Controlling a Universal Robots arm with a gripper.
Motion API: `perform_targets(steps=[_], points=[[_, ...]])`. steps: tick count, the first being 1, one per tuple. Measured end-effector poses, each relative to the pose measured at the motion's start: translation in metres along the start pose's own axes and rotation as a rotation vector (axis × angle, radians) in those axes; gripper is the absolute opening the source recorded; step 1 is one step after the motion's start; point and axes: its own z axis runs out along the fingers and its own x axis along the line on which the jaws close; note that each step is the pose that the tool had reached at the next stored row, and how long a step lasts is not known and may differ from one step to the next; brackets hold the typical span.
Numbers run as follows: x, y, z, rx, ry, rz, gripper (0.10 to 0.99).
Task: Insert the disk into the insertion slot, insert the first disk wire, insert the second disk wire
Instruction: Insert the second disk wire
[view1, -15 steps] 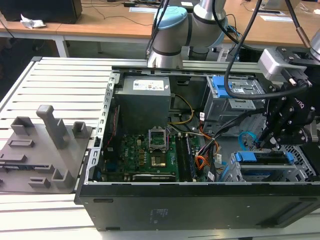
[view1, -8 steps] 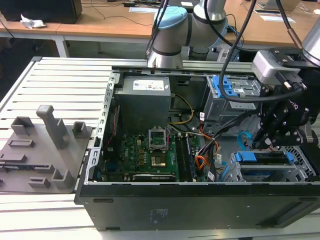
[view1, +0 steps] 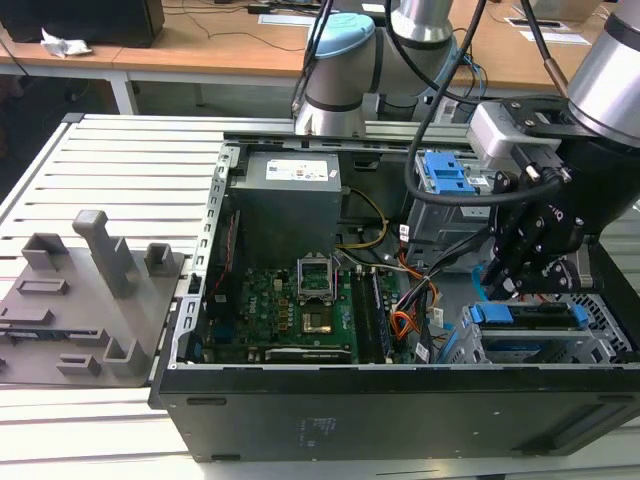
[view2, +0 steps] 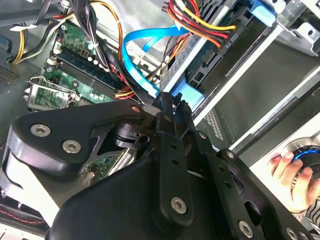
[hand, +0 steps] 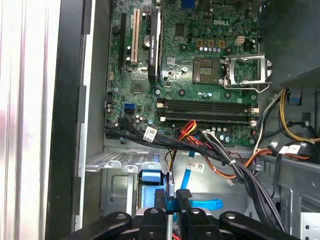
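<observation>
Computer case (view1: 380, 420): open, lower centre of the exterior view, holding green motherboard (view1: 290, 310).
Insertion slot (view1: 600, 340): lower right, perforated silver cage.
Disk (view1: 530, 316): blue-framed, seated in that cage.
Gripper (view1: 505, 285): just above the disk's blue end; finger state unclear.

A green motherboard (view1: 285, 310) lies inside the open black computer case (view1: 400, 410), with a grey power supply (view1: 290, 200) just behind it. A grey fixture plate (view1: 85, 300) sits on the slatted table (view1: 120, 170) at the exterior view's left.

Green motherboard (hand: 190, 75), blue cable (view2: 137, 60) — black claw (hand: 171, 200)
</observation>
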Motion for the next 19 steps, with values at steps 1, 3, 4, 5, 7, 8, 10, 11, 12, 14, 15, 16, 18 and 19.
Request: perform_targets(steps=[1,3,4,5,7,8,10,11,12,14,15,16,18,19], points=[[0.0000,0.0000,0.0000,0.000,0.0001,0.000,0.235],[-0.0001,0.0000,0.0000,0.000,0.0000,0.000,0.235],[-0.0001,0.0000,0.0000,0.000,0.0000,0.000,0.235],[-0.0001,0.0001,0.0000,0.000,0.0001,0.000,0.235],[-0.0001,0.0001,0.0000,0.000,0.0000,0.000,0.220],[-0.0001,0.0001,0.0000,0.000,0.0000,0.000,0.161],[-0.0001,0.0001,0.0000,0.000,0.0000,0.000,0.157],[-0.0001,0.0001,0.0000,0.000,0.0000,0.000,0.157],[0.0000,0.0001,0.0000,0.000,-0.0001,0.000,0.157],[0.0025,-0.0015,0.0003,0.000,0.0001,0.000,0.157],[0.0037,-0.0037,0.0006,-0.001,0.0000,0.000,0.157],[0.0044,-0.0061,0.0009,-0.001,-0.0002,0.000,0.157],[0.0054,-0.0135,0.0014,-0.003,0.0002,0.000,0.157],[0.0057,-0.0171,0.0016,-0.003,0.0001,0.000,0.157]])
